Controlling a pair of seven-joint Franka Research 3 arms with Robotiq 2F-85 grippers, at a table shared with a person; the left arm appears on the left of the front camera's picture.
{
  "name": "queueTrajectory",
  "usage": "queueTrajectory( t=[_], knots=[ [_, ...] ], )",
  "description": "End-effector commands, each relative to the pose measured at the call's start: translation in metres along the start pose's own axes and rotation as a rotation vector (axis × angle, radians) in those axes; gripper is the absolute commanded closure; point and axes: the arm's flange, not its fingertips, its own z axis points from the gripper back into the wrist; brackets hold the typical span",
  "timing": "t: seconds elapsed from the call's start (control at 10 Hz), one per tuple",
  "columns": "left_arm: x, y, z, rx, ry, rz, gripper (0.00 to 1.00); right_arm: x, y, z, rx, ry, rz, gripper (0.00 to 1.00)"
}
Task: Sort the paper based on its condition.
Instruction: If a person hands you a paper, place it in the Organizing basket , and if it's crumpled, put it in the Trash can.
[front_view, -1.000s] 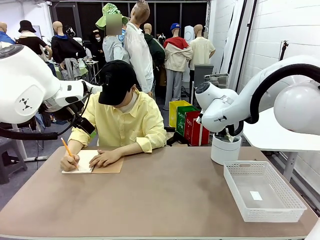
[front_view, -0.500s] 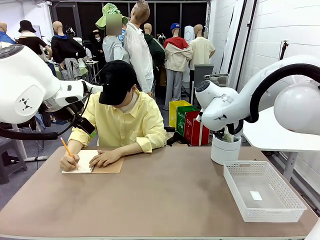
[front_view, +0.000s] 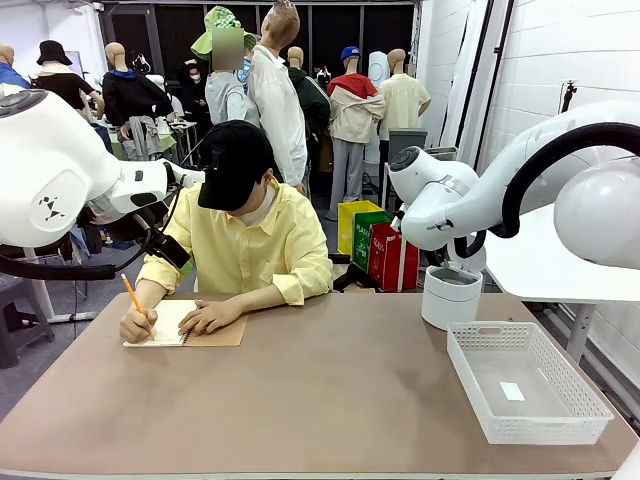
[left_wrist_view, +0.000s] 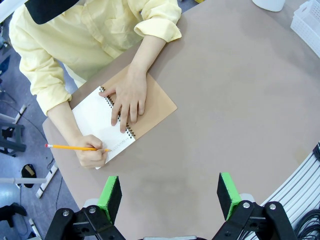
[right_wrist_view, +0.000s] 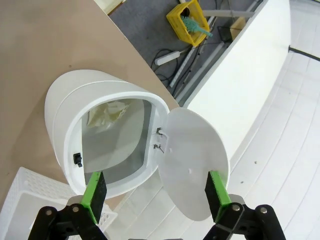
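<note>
Since a second ago, my right gripper (right_wrist_view: 152, 192) has lifted from the white bin (right_wrist_view: 62, 107), jaws wide and empty; crumpled paper (right_wrist_view: 106, 116) lies inside. My left gripper (left_wrist_view: 170, 192) hangs open over the table (left_wrist_view: 225, 100).

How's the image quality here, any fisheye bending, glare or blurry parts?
Front view: even light, sharp, soft shadows on the table. Left wrist view: fisheye bends the table's edge into a curve; the notebook stays crisp. Right wrist view: the white bin is sharp, its inside shaded around what looks like crumpled paper; the white surface beyond is very bright.
</note>
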Motion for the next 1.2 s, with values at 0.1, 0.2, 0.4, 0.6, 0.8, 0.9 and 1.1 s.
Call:
queueTrajectory(
  t=[0.1,0.2,0.4,0.6,0.8,0.9,1.1],
  knots=[
    [-0.0001,0.001,0.0005,0.001,-0.001,0.0,0.0,0.0026,0.0041,0.0017,-0.034,0.02,-0.01,0.0],
    [-0.0001,0.001,0.0005,0.001,-0.001,0.0,0.0,0.0004,0.0014,0.0005,0.001,0.005,0.002,0.0],
    [-0.0001,0.001,0.0005,0.001,-0.001,0.0,0.0,0.0004,0.0014,0.0005,0.001,0.005,0.002,0.0],
    [-0.0001,0.001,0.0005,0.001,-0.001,0.0,0.0,0.0004,0.0014,0.0005,0.001,0.005,0.002,0.0],
    [-0.0001,0.001,0.0005,0.001,-0.001,0.0,0.0,0.0004,0.0014,0.0005,0.001,0.005,0.002,0.0],
    [-0.0001,0.001,0.0005,0.001,-0.001,0.0,0.0,0.0004,0.0014,0.0005,0.001,0.005,0.002,0.0],
    [-0.0001,0.001,0.0005,0.001,-0.001,0.0,0.0,0.0004,0.0014,0.0005,0.001,0.005,0.002,0.0]
  ],
)
